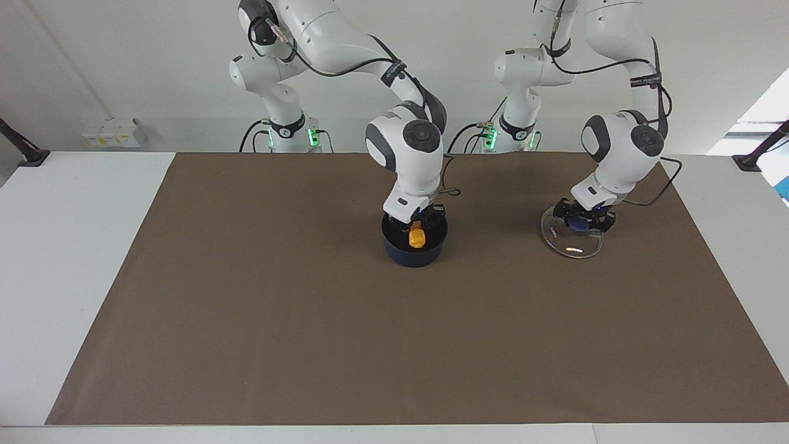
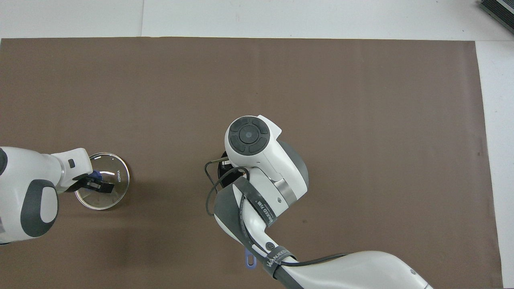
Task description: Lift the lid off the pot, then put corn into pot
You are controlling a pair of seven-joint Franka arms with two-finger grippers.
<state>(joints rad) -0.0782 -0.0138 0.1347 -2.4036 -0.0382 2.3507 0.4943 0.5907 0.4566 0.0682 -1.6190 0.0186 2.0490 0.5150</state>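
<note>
Right tool (image 1: 420, 217) sat low in pot (image 1: 414, 253) at table (image 1: 246, 308) centre, corn (image 1: 417, 237) at fingertips; grip or release could not be told. Left tool (image 1: 583, 217) at lid (image 1: 570, 245) knob; hold likewise unclear. Lid lay toward left arm's end.

Corn (image 1: 417, 237) in pot (image 1: 414, 254); lid (image 1: 570, 244) beside it.

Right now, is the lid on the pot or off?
Off. The lid sits on the brown mat toward the left arm's end of the table, left gripper at its blue knob. The pot stands uncovered, corn inside.
</note>
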